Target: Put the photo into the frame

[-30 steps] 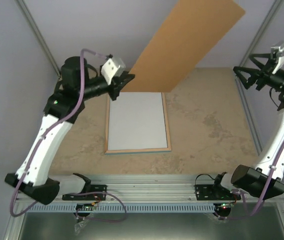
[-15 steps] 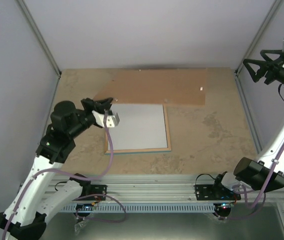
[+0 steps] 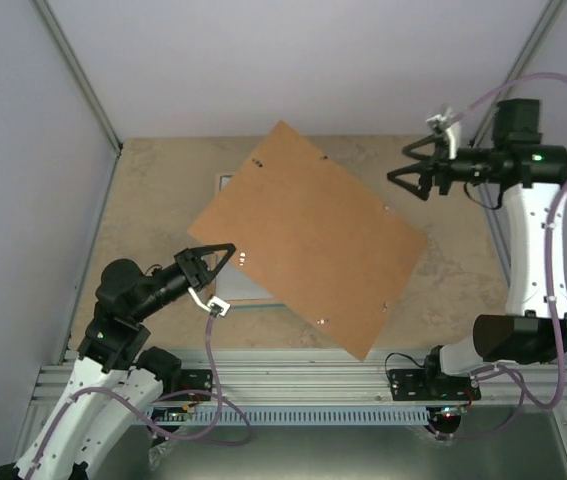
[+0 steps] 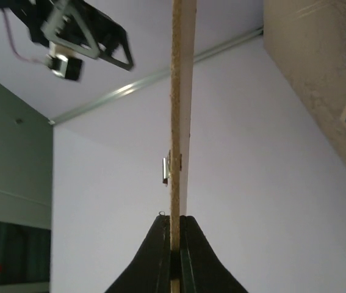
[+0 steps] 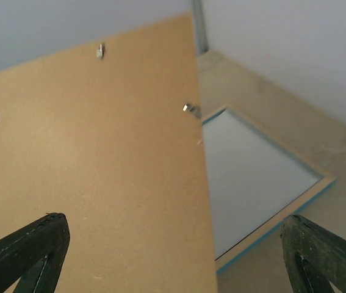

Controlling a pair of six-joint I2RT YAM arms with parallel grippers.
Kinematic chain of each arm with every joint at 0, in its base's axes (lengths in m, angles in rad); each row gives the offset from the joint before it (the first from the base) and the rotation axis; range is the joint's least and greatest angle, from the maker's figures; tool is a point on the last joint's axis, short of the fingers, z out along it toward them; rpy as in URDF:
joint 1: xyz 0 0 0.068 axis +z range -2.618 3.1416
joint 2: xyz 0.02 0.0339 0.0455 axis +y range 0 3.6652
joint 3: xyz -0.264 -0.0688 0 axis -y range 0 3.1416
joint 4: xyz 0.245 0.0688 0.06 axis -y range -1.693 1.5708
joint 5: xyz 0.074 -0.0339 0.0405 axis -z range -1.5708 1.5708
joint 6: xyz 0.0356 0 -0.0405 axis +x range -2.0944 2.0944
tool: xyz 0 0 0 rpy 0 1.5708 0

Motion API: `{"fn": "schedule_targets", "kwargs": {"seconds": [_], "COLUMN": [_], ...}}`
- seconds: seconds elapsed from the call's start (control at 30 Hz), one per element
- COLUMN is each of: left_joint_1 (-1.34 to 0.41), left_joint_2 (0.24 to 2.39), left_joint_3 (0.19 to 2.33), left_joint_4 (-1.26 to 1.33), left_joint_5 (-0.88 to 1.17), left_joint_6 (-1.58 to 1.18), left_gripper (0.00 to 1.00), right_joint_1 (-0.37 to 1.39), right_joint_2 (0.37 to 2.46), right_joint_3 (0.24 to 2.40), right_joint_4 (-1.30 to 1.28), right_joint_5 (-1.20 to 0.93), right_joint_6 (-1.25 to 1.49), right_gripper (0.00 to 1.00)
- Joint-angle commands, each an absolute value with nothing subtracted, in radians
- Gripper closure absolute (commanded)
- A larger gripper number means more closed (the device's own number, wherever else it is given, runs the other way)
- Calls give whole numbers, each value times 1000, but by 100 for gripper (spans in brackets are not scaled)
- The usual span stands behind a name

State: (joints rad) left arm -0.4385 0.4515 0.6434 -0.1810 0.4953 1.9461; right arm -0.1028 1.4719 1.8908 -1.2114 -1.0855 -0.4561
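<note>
The photo shows in no view, so judging by that it is not yet in the frame [image 5: 276, 224]. The frame lies mid-picture on the table [image 3: 453, 255], under the raised brown backing board [image 3: 308, 235]. The left gripper [image 3: 228, 255] pinches the board's lower-left edge; the right gripper [image 3: 399, 167], upper right, gapes empty.

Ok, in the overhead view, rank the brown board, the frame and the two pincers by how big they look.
Largest: brown board, by far.
Then the frame, only slivers showing past the board, left pincer and right pincer: about alike, too close to rank.
</note>
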Motion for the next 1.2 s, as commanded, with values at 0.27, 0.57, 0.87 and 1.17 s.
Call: {"fn": "schedule_targets", "kwargs": {"seconds": [0.27,0.57,0.87,1.17], "left_joint_1": [-437,-437,-437,-437], "left_joint_2": [394,355,349,361], "left_joint_3": [574,562,559,520], "left_joint_4": [36,5,7,90], "left_joint_5": [674,727,733,707], "left_joint_6": [2193,2225,2229,2204], "left_gripper": [100,100,100,100], "right_joint_1": [115,114,112,112], "right_joint_2": [1437,1468,1498,1479], "right_joint_3": [1609,1656,1692,1603], "right_joint_4": [-1339,-1337,-1342,-1345], "right_joint_5": [-1003,-935,-904,-1051], "right_joint_6": [-552,-573,-603,-600], "right_gripper": [5,5,7,35]}}
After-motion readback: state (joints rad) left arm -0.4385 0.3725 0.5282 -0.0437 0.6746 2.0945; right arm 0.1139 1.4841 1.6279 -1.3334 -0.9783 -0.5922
